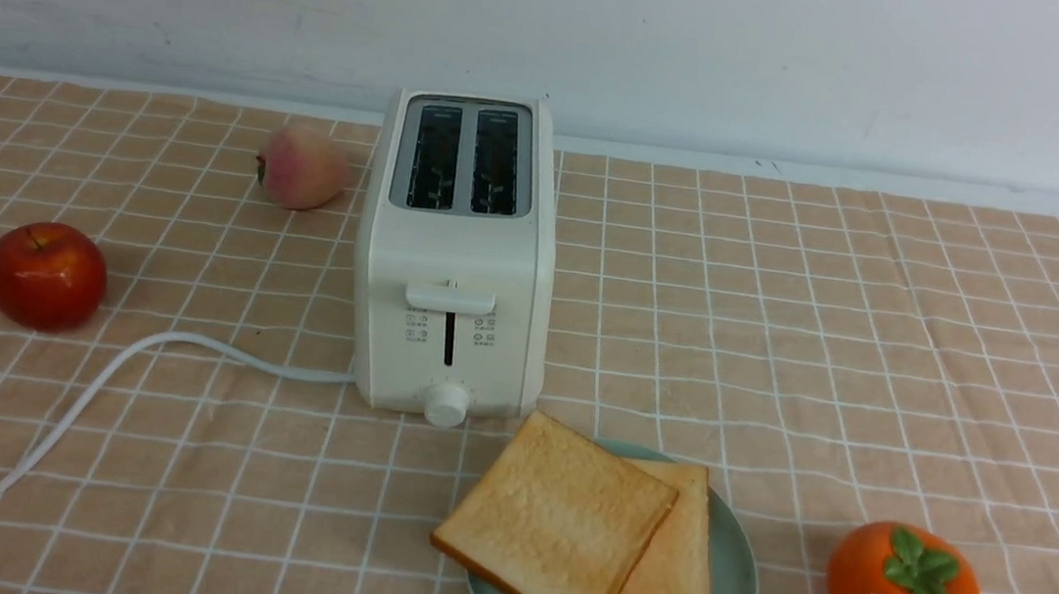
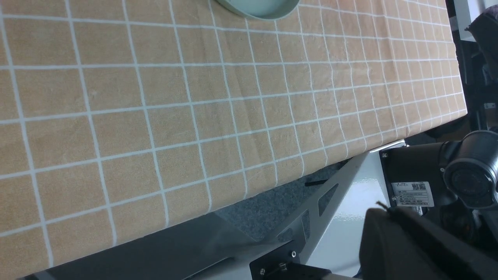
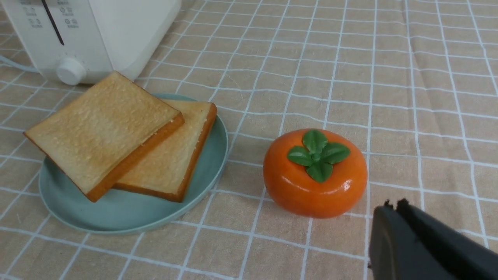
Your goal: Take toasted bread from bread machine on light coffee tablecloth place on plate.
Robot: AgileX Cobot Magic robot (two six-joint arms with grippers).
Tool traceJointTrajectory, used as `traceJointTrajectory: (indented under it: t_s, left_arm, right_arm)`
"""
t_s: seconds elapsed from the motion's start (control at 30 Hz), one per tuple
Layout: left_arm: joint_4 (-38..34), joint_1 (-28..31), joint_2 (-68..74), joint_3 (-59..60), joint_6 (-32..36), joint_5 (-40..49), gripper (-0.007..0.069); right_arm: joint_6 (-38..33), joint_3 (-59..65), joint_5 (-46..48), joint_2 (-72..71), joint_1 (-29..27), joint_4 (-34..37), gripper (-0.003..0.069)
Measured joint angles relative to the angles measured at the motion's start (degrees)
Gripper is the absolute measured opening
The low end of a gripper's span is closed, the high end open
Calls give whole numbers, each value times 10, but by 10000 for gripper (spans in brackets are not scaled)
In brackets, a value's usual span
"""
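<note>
The bread machine (image 1: 455, 260) stands mid-table on the light coffee tablecloth (image 1: 829, 348), both slots empty and dark. Two slices of toasted bread lie overlapping on the plate (image 1: 736, 575) in front of it: the upper slice (image 1: 555, 521) hangs over the plate's left rim, resting on the lower slice (image 1: 679, 559). Neither gripper shows in the front view. My right gripper (image 3: 393, 204) is shut and empty, hovering near the persimmon, apart from the plate (image 3: 128, 214) and toast (image 3: 101, 128). My left gripper (image 2: 383, 208) is shut and empty, beyond the table's front edge; the plate's rim (image 2: 256, 9) is far from it.
An orange persimmon (image 1: 902, 592) sits right of the plate, also in the right wrist view (image 3: 315, 175). A red apple (image 1: 45, 274) and a peach (image 1: 300, 167) lie left of the toaster. Its white cord (image 1: 86, 398) runs across the cloth to the front left.
</note>
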Motion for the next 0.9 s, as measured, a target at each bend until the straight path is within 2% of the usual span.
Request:
traceJointTrajectory:
  t_s: [0.17,0.3,0.33,0.4,0.6,0.67,0.7,0.77,0.9]
  left_arm:
    - [8,0,0,0,0,-1,-14]
    - [128,0,-3,7,30,-25,-13]
    - [135,0,-4,9,34,-31,-13]
    - [214,0,-25,33,58,-72,-13]
    - [269,4,-131,110,75,-169,-13]
    - [311,28,-177,141,70,-247,-13]
    - [311,31,-181,145,68,-247,-13]
    - [375,75,-221,190,27,-333,-13]
    - [419,128,-255,254,-26,-385,-13]
  right_arm:
    - [0,0,0,0,0,0,1]
    - [0,0,0,0,0,0,3]
    - [0,0,0,0,0,0,3]
    - [0,0,0,0,0,0,4]
    - [0,0,0,0,0,0,15]
    - [0,0,0,0,0,0,18]
    - [0,0,0,0,0,0,18]
    - [0,0,0,0,0,0,22]
    - [1,0,0,0,0,0,22]
